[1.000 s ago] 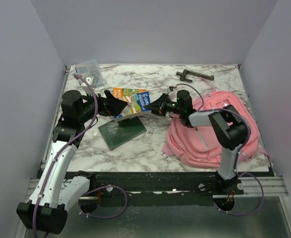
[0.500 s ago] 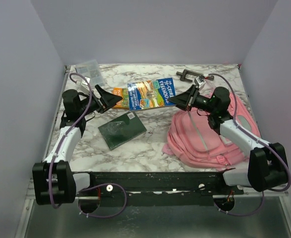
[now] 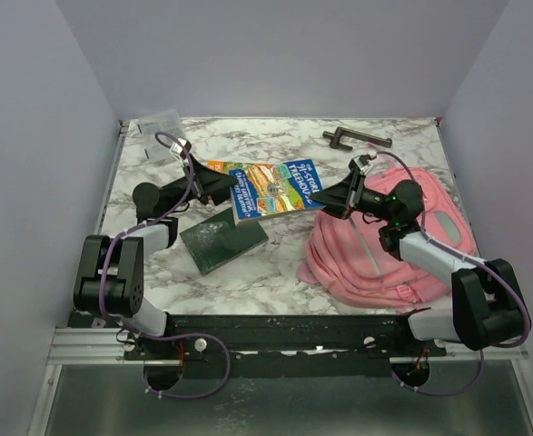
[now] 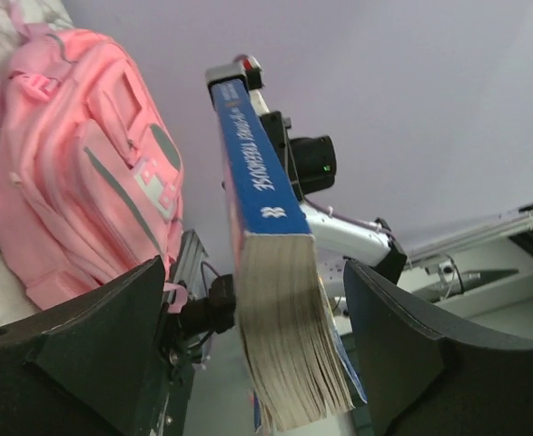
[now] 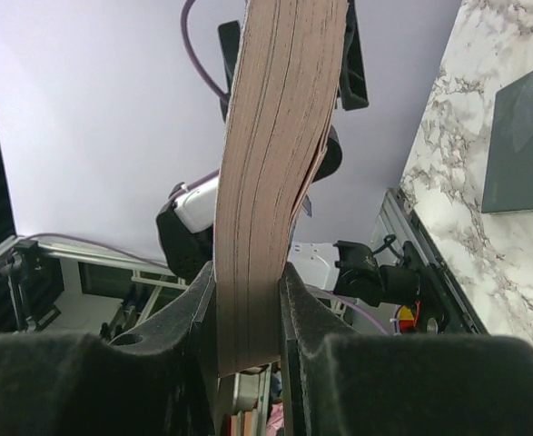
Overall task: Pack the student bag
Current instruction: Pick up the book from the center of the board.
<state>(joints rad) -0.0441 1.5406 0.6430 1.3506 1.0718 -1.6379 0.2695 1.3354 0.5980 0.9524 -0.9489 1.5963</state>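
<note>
right gripper (image 3: 331, 197) pinched the book (image 3: 271, 186) tight, held up nr the student bag (image 3: 402, 254) for packing; left gripper (image 3: 216, 184) stood wide open around its other end, not touching, prob to steady it.

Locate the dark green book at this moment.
In the top view, the dark green book lies flat on the table, left of centre, nearer than the raised colourful book and left of the student bag.

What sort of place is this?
Probably a robot test booth: a left arm and right arm bolted to a metal rail, plain walls around a marble-patterned table, with a pink backpack and paperback book as props.
</note>
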